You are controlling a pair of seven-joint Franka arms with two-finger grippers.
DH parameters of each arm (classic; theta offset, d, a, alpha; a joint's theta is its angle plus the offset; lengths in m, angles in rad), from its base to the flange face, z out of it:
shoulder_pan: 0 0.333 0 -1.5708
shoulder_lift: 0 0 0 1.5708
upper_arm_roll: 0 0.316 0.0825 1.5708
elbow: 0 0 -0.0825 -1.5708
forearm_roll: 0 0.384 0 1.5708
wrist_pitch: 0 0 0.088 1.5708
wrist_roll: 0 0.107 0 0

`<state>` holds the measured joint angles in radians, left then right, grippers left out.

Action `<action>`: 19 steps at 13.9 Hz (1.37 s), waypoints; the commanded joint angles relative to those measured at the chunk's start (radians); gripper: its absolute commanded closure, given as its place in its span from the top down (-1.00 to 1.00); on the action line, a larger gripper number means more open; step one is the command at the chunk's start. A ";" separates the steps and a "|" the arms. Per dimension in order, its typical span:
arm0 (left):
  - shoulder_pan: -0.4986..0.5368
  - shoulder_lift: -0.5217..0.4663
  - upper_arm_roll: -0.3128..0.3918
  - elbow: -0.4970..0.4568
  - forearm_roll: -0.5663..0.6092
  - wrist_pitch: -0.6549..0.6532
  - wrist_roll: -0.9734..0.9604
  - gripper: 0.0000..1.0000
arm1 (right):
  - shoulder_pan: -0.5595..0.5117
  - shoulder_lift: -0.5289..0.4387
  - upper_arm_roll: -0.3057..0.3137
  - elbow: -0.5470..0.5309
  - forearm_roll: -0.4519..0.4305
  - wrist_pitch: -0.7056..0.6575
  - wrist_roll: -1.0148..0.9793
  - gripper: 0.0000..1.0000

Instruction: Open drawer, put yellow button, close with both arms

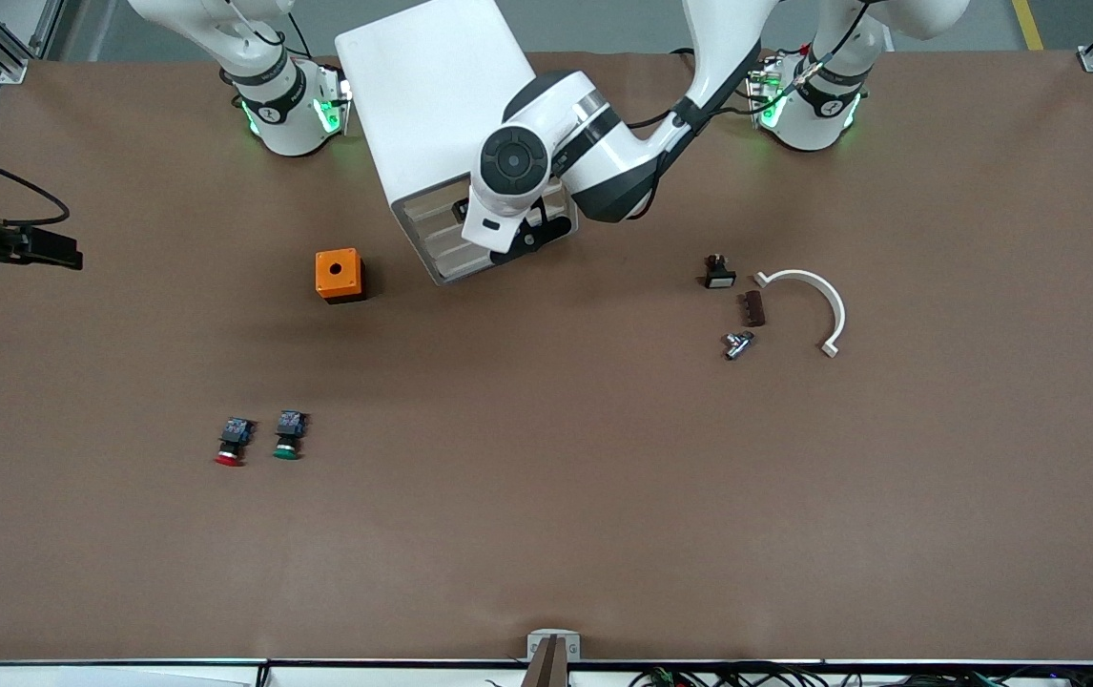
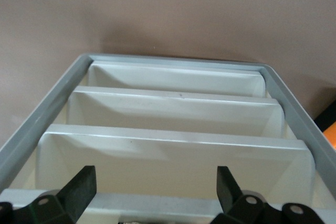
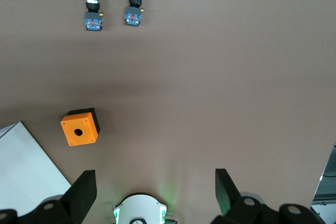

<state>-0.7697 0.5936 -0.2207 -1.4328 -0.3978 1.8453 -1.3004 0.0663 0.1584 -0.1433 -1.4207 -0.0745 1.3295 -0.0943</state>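
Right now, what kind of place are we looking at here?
Probably a robotics lab bench: two white arms mounted on a brown-covered table, a white drawer cabinet, and industrial push buttons, a red-capped button and a green-capped button, laid out.

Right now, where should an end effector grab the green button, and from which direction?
By its narrow body between cap and blue block, from straight above: the green button lies on its side, cap toward the front camera.
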 commanded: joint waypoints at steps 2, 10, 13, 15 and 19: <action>-0.002 0.005 -0.006 -0.014 -0.095 0.020 -0.008 0.99 | -0.025 -0.020 0.014 0.023 0.062 -0.013 -0.008 1.00; 0.122 -0.060 0.003 0.035 0.120 0.018 -0.014 0.99 | -0.122 -0.063 0.025 0.005 0.113 -0.033 -0.022 1.00; 0.228 -0.161 0.003 0.055 0.192 0.005 -0.002 0.99 | -0.088 -0.088 0.025 -0.023 0.104 -0.010 -0.021 1.00; 0.279 -0.239 0.003 0.052 0.238 -0.099 0.065 0.99 | -0.088 -0.129 0.025 -0.081 0.102 0.043 -0.022 1.00; 0.442 -0.353 0.003 0.051 0.269 -0.369 0.375 0.99 | -0.060 -0.195 0.033 -0.152 0.084 0.152 -0.024 1.00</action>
<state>-0.3987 0.2961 -0.2121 -1.3490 -0.1435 1.5585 -1.0566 -0.0141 0.0190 -0.1178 -1.5172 0.0287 1.4513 -0.1152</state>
